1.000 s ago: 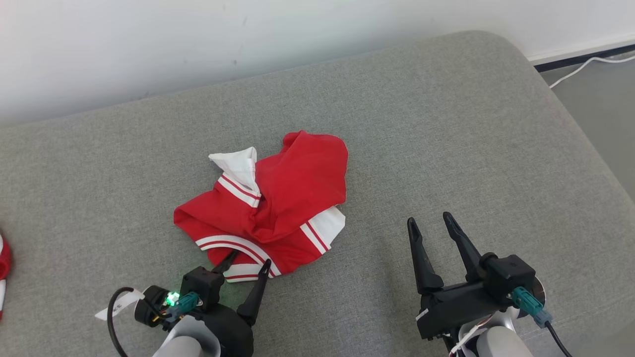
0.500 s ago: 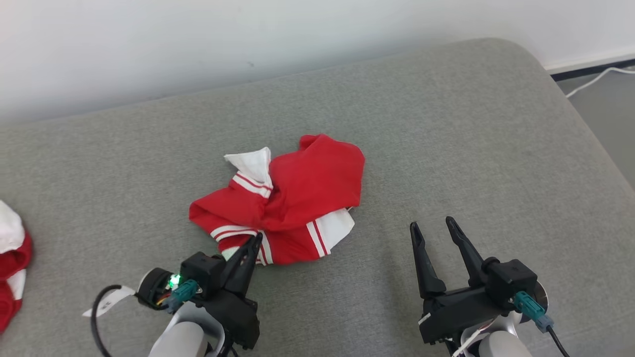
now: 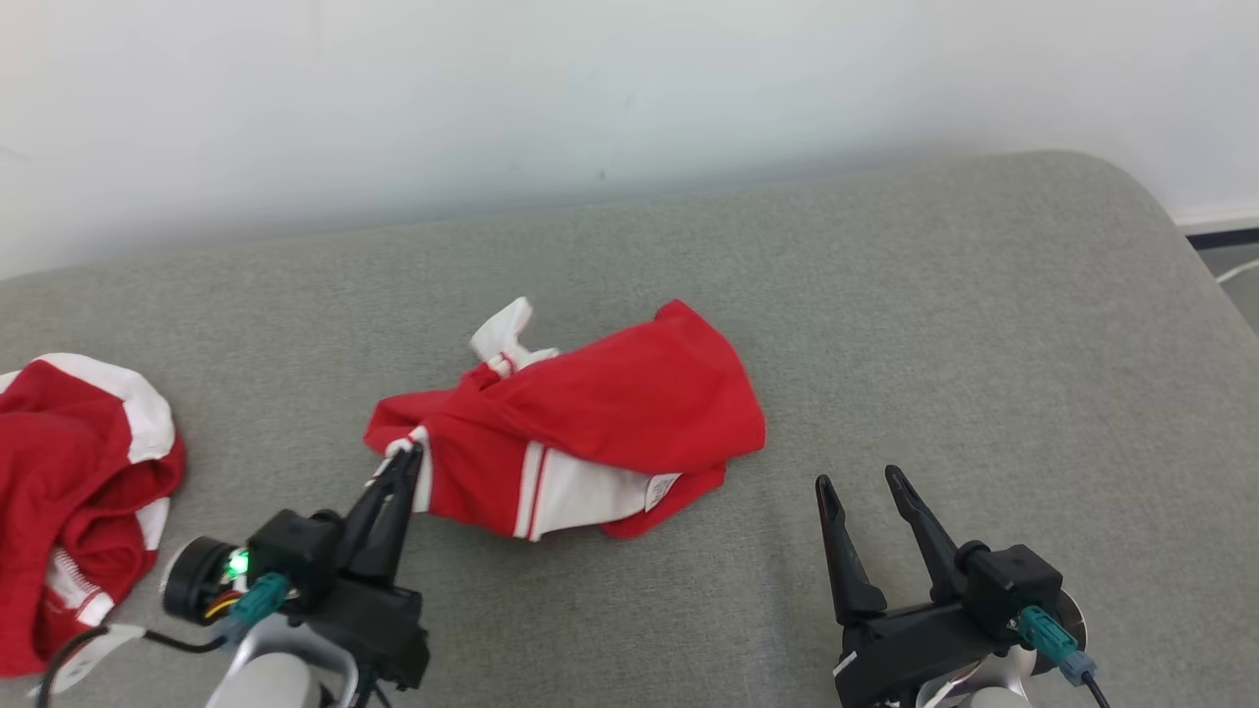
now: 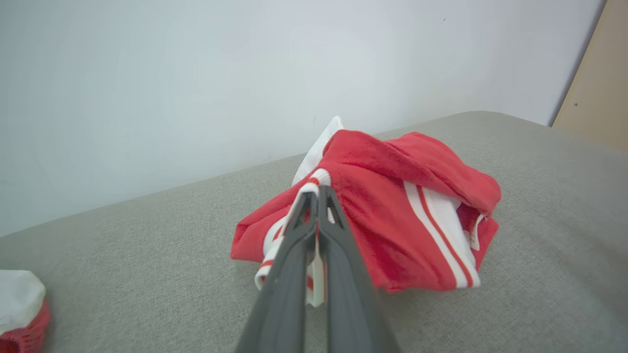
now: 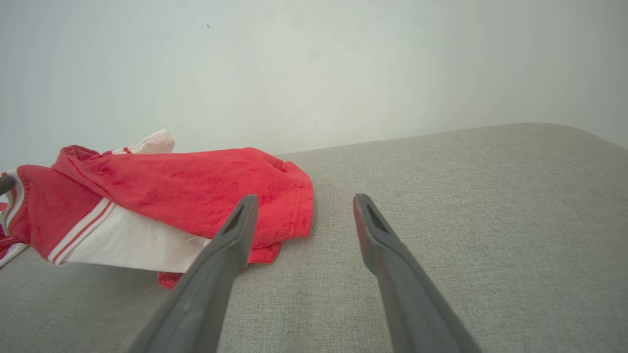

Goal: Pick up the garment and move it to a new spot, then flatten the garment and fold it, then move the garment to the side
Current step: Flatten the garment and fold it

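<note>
The head view looked steeply down on the cushion (image 3: 934,324); both wrist views sat low, faced the wall (image 4: 196,73), sharing the garment (image 3: 610,413).

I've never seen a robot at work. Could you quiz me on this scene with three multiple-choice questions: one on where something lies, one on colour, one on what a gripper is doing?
1. Where does the other garment lie?
A. On the grey cushion, far to the robot's left
B. On the floor
C. Hanging on the wall

2. What colours is the garment in the middle?
A. Blue and yellow
B. Red and white
C. Green and black

3. How is the left gripper?
A. Open and empty
B. Shut on the garment's edge
C. Shut on a cable

Answers:
1 A: it sits at the head view's left edge.
2 B: red cloth with white stripes.
3 B: its fingers pinch the striped hem; the right gripper is open.
</note>
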### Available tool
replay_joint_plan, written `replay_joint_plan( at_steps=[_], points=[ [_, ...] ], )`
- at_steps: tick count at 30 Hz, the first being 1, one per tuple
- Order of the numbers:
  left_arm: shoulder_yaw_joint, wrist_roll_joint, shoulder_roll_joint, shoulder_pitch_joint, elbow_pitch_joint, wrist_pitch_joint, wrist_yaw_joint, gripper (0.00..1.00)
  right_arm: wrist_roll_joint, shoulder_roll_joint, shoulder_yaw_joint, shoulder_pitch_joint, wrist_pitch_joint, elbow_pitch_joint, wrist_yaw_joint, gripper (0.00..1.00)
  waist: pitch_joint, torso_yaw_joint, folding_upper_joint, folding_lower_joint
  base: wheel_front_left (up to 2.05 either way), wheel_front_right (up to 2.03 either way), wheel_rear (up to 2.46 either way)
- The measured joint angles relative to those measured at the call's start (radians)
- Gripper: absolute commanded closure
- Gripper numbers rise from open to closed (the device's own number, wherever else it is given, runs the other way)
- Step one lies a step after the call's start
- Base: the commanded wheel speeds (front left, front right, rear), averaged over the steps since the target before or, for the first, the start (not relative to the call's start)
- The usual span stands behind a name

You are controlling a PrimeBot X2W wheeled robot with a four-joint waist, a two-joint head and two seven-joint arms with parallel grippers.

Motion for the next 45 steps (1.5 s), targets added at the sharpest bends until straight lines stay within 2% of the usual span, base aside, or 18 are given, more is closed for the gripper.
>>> replay_joint_plan(
  at_steps=[8,18,19,20,21,27,32,41,45],
  points=[
    [0.045,-0.026,0.081,0.089,-0.076,0.044,0.017,1.0,0.0,0.0,0.002,0.009,0.0,0.004,0.0,0.0,-0.028,0.034,0.0,0.0,0.0,0.0,0.0],
    [0.015,-0.053,0.055,0.167,0.004,0.028,0.013,1.0,0.001,0.0,0.005,0.009,0.0,0.016,0.0,0.0,-0.033,0.032,0.0,0.0,0.0,0.0,0.0],
    [0.013,-0.054,0.05,0.168,0.012,0.024,0.013,0.83,0.001,0.0,0.004,0.009,0.0,0.015,0.0,0.0,-0.033,0.033,0.0,0.0,0.0,0.0,0.0],
    [0.011,-0.054,0.046,0.169,0.019,0.018,0.013,0.1,0.001,0.0,0.003,0.009,0.0,0.015,0.0,0.0,-0.032,0.034,0.0,0.0,0.0,0.0,0.0],
    [0.011,-0.054,0.042,0.169,0.024,0.016,0.015,0.0,0.001,0.0,0.002,0.009,0.0,0.014,0.0,0.0,-0.032,0.036,0.0,0.0001,0.0,0.0,0.0],
    [0.026,-0.06,0.017,0.177,0.022,-0.007,0.04,0.0,0.001,0.0,-0.003,0.009,0.0,0.014,0.0,0.0,-0.029,0.049,0.0,0.0001,0.0,0.0,0.0],
    [0.064,-0.061,0.0,0.207,-0.035,-0.019,0.074,0.0,0.007,-0.005,-0.01,0.009,0.0,0.016,0.0,0.0,-0.028,0.065,0.0,0.0001,0.0,0.0,0.0],
    [0.194,0.012,-0.044,0.29,-0.218,-0.022,0.136,0.0,0.011,-0.016,-0.017,0.004,0.0,0.041,0.0,0.0,-0.029,0.093,0.0,0.0001,0.0,0.0,0.0],
    [0.251,0.037,-0.062,0.326,-0.249,-0.022,0.141,0.0,0.014,-0.02,-0.02,-0.002,0.0,0.056,0.0,0.0,-0.033,0.1,0.0,0.0001,0.0,0.0,0.0]
  ],
)
